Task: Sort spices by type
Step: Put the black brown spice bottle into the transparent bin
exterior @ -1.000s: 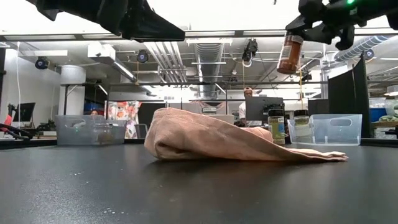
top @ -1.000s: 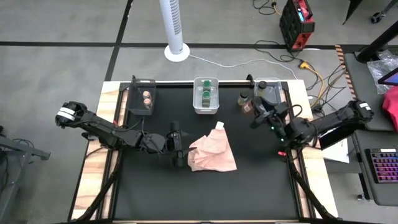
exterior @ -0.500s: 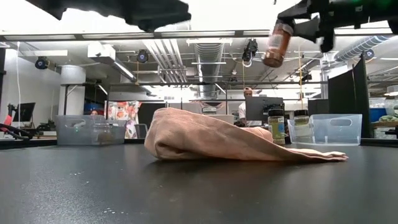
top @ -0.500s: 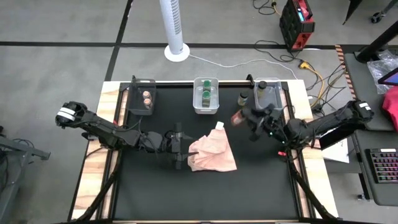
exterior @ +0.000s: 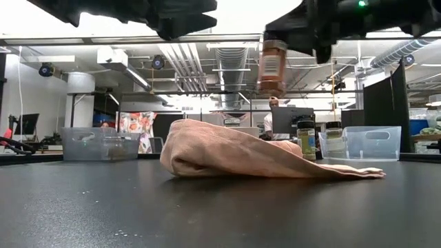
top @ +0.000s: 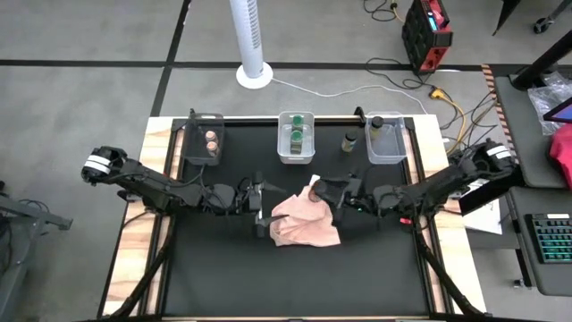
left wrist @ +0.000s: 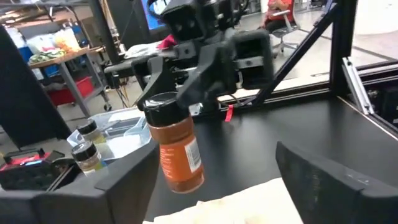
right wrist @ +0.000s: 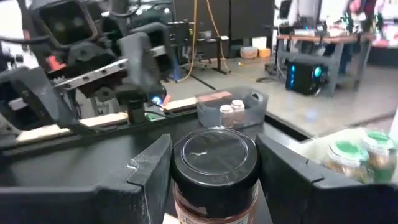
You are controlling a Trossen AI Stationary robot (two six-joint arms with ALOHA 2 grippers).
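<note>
Bins at 12 o'clock partly filled. Right gripper [top: 327, 190], jaws pinching black-lidded spice jar [exterior: 273, 67]; left gripper [top: 260, 201], jaws spread; sorting unfinished.

Both arms are matte black, built of jointed boxy segments. The left arm [top: 147, 186] carries a white band near its outer joint; the right arm [top: 451, 182] has one too. A small red tag is at the table's edge by the right arm, and a green light shows in the low view.
</note>
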